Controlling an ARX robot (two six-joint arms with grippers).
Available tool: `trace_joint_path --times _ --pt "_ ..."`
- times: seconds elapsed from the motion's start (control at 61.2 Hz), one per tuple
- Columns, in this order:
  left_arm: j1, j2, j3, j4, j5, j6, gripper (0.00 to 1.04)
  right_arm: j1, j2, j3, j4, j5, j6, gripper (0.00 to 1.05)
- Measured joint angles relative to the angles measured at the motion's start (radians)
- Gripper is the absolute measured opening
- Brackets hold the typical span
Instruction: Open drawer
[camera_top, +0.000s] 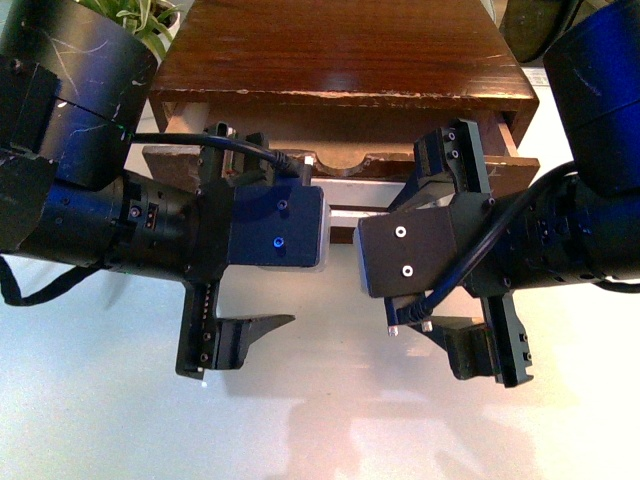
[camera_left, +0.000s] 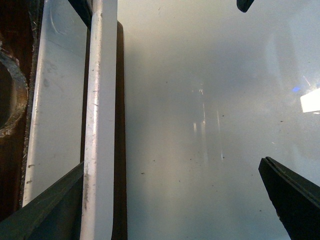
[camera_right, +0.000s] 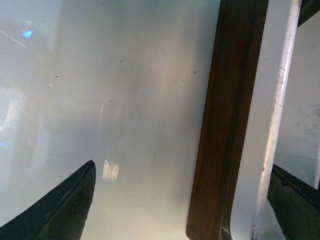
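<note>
The dark brown drawer (camera_top: 500, 165) with a semicircular notch (camera_top: 340, 165) in its rim stands a little way out of the wooden cabinet (camera_top: 340, 50). Its white bar handle (camera_top: 343, 213) shows between my two grippers. My left gripper (camera_top: 250, 235) is open; in the left wrist view the handle (camera_left: 100, 120) lies between its jaws, close to one finger (camera_left: 45, 210), with the other finger (camera_left: 292, 195) far off. My right gripper (camera_top: 440, 250) is open. In the right wrist view the handle (camera_right: 265, 125) and the drawer's front edge (camera_right: 220, 125) lie between its fingers (camera_right: 60, 210).
The cabinet stands on a glossy white table (camera_top: 320, 420). A potted plant (camera_top: 150, 20) is at the back left and a dark round object (camera_top: 530, 30) at the back right. Both arms fill the space in front of the drawer.
</note>
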Motion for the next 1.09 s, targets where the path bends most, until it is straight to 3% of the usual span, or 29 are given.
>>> trace_joint_path --times 0.604,0.882,1.094 --pt "0.027 -0.124 -0.132 0.027 0.005 -0.018 0.96 0.060 -0.059 -0.127 0.057 -0.024 0.039 0.96" --pt "0.107 -0.262 -0.160 0.018 0.044 -0.227 0.96 -0.035 -0.253 -0.132 0.034 -0.072 0.148 0.96" --pt "0.274 -0.458 -0.183 0.040 0.113 -0.534 0.96 -0.174 -0.463 -0.203 0.024 -0.130 0.281 0.96"
